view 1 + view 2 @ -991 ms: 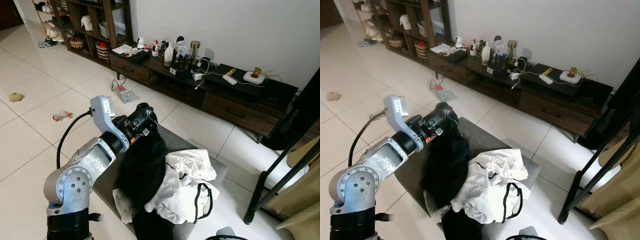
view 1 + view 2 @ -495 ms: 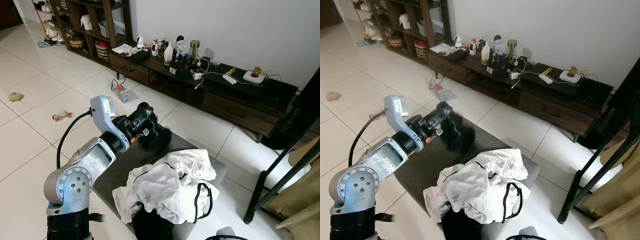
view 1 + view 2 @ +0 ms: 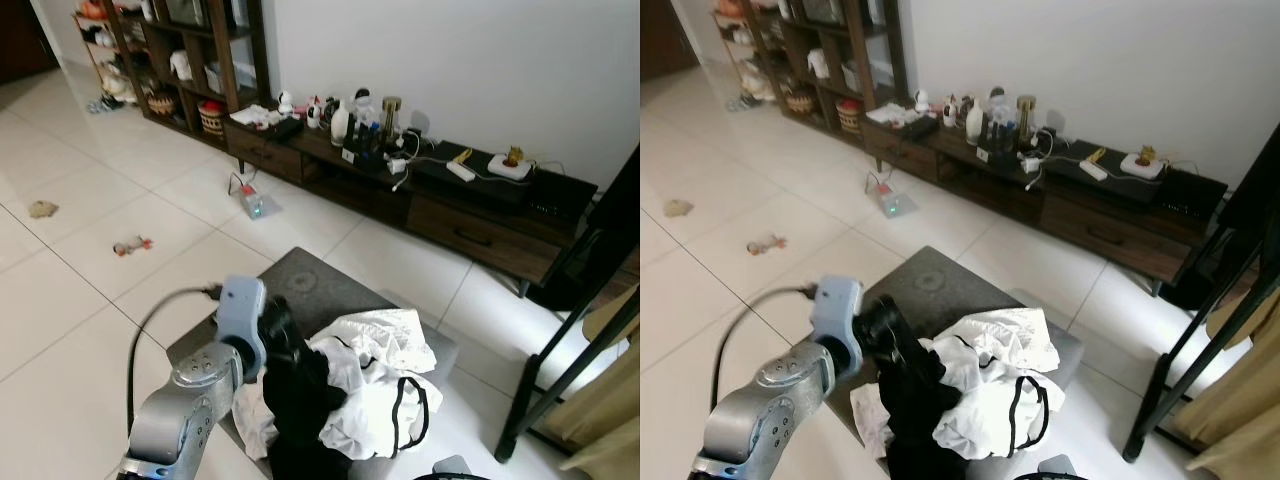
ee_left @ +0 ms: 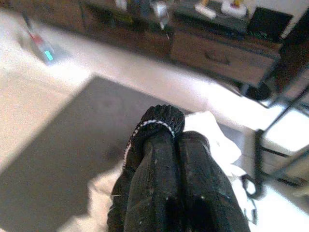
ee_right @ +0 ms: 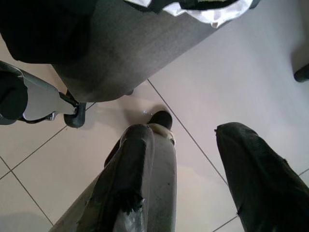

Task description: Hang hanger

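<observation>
The left pincer [image 3: 283, 345] is gripping a black garment [image 3: 300, 410] at about 6 o'clock in the head view, its two fingers [image 4: 166, 159] pressed together on a ribbed, white-striped fold of the cloth. The right pincer [image 5: 193, 164] is hanging idle low over the tiled floor [image 5: 207, 87], fingers spread apart with nothing between them.

The black garment is sagging from the grip down over the near edge of the grey ottoman [image 3: 300, 285], so it is looking soft, light and limp. A pinch on a thick hem or collar would probably be holding better than one on loose cloth. Its long axis is running roughly 12 to 6 o'clock, free end toward 6. Whether a hanger is inside it is unclear; none is making itself out.

Beside it toward 3 o'clock, a white garment [image 3: 385, 395] with black trim is lying crumpled. At 4 o'clock, a dark clothes rack [image 3: 560, 370] is standing, the likely hanging place. Farthest, at 12 to 1 o'clock, a cluttered TV cabinet [image 3: 420, 195] is lining the wall.
</observation>
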Available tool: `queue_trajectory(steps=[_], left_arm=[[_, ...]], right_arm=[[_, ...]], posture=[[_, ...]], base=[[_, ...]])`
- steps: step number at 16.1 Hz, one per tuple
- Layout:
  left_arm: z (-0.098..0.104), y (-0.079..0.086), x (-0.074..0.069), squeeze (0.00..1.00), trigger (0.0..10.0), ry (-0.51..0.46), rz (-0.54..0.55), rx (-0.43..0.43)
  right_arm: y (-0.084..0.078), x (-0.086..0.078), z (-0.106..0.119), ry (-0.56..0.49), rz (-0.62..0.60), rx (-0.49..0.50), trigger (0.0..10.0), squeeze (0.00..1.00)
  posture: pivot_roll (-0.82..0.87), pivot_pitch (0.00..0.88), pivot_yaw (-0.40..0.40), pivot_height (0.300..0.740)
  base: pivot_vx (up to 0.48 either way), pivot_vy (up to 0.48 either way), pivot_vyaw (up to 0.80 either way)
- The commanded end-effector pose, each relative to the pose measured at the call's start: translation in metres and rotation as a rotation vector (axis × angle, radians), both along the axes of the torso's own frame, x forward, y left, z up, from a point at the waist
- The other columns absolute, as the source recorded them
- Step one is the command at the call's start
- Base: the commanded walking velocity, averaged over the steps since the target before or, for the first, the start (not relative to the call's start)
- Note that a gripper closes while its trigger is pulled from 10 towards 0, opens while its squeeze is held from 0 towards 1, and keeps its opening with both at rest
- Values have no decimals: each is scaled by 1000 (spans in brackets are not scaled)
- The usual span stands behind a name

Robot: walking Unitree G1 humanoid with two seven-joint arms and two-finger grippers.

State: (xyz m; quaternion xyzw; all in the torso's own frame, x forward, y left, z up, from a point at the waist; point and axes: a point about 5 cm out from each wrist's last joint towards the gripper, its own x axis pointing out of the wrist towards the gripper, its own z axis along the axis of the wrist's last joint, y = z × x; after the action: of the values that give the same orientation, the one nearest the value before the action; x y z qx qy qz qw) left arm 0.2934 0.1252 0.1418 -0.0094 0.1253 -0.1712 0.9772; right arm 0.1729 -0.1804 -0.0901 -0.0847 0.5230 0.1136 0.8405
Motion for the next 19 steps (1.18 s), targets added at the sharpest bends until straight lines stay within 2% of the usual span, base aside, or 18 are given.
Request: queue_trajectory(steps=[1,3,4,5,7,8,10,11,12,16,19], left_arm=[[6,-5,0,0,0,-48,-10,49],[-1,-14,-2,0,0,-36,-76,147],[-6,-21,-6,0,0,-12,-145,166],[-7,-22,-6,0,0,-16,-157,168],[10,-27,-7,0,0,-110,-189,35],[21,-28,-9,0,0,-188,-213,12],[27,-25,-9,0,0,-235,-182,30],[22,-18,-9,0,7059,-230,-132,92],[16,-14,-11,0,10000,-213,-108,112],[10,-28,-22,0,10000,-210,-196,89],[10,-25,-22,0,10000,-243,-165,117]], right_arm=[[-1,-4,-2,14,3,-3,10000,0],[-1,-3,-1,10,7,-2,10000,0],[-1,-2,-1,3,5,-3,10000,0],[-1,-1,0,2,5,-3,10000,0],[-1,0,0,1,0,-2,10000,0],[-1,0,0,3,0,-1,10000,0],[-1,0,0,4,-3,2,10000,0],[-1,0,0,1,-11,5,10000,0],[-1,1,0,-3,-14,7,10000,0],[-2,0,0,2,-35,10,10000,0],[-2,-3,-1,20,-93,29,10000,0]], posture=[[36,17,-12,740],[37,21,-14,740],[35,30,-17,740],[35,33,-18,740],[37,40,-19,740],[41,43,-19,740],[43,47,-17,740],[44,54,-18,740],[42,59,-20,740],[46,65,-25,740],[43,66,-24,740]], base=[[0,0,0],[0,0,0],[0,0,0],[0,0,0],[0,0,0],[0,0,0],[0,0,0],[0,0,0],[0,0,0],[0,0,0],[0,-249,-529]])
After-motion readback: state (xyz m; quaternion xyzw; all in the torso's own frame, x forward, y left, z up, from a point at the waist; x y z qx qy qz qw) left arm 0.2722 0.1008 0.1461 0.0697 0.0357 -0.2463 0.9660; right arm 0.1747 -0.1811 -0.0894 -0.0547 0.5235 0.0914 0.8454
